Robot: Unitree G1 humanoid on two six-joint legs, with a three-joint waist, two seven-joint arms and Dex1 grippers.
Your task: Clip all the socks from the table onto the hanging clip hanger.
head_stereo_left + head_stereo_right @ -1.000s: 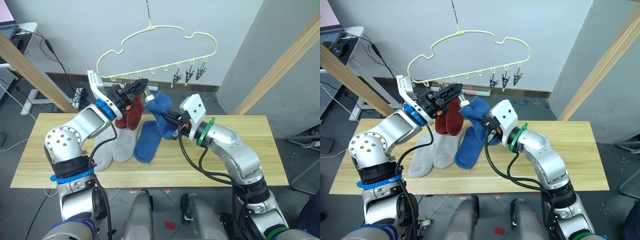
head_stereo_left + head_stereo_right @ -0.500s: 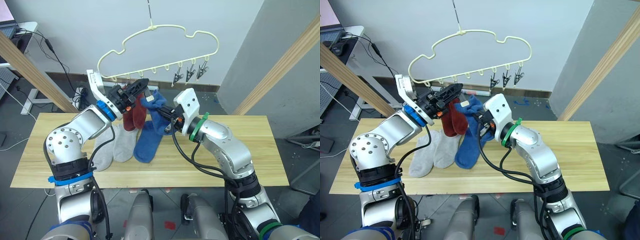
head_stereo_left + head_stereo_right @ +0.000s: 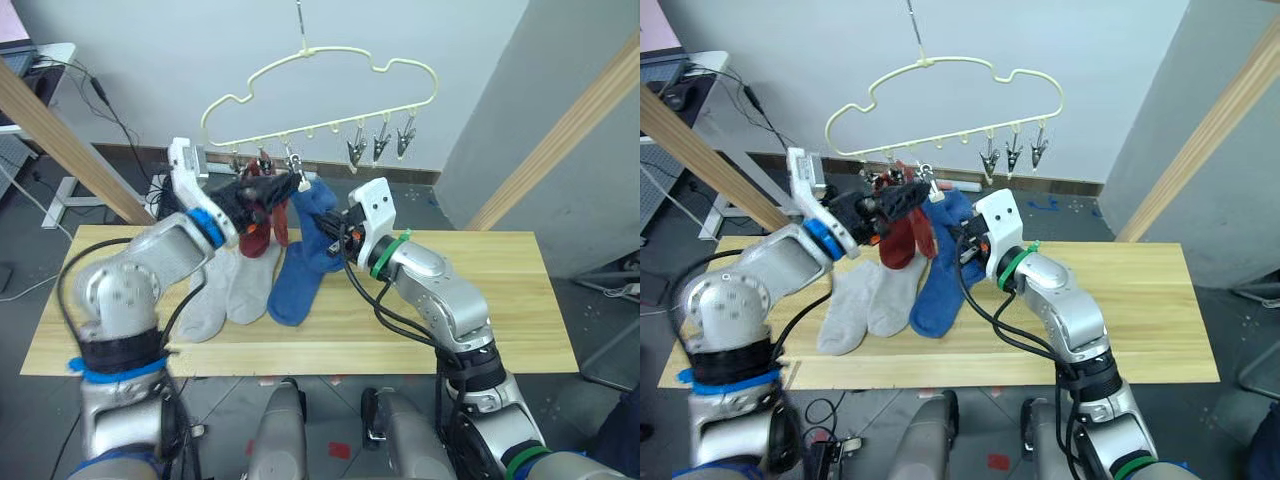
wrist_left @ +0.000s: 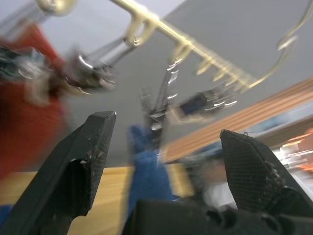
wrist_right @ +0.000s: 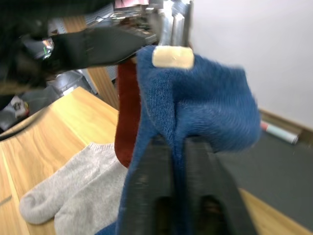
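The pale-yellow clip hanger (image 3: 320, 75) hangs above the table (image 3: 500, 300). Two rust red socks (image 3: 262, 215) hang from its left clips. Beside them a blue sock (image 3: 315, 215) hangs with its cuff in a clip (image 4: 156, 105). My left gripper (image 3: 280, 185) stands open just by that clip, its fingers (image 4: 93, 147) wide apart on either side of it. Lower on the same sock, my right gripper (image 5: 178, 142) is shut on the knit. On the table lie another blue sock (image 3: 295, 285) and two light grey socks (image 3: 225, 295).
Three bare clips (image 3: 380, 145) hang at the bar's right end. Thick wooden poles slant up at the left (image 3: 60, 140) and right (image 3: 560, 130). A desk with cables (image 3: 45, 60) stands behind on the left. The table's right half is bare wood.
My right gripper has kept the blue sock up by the clip, moving only slightly. My left gripper, closed on the clip before, has opened wide. The hanger has swung slightly.
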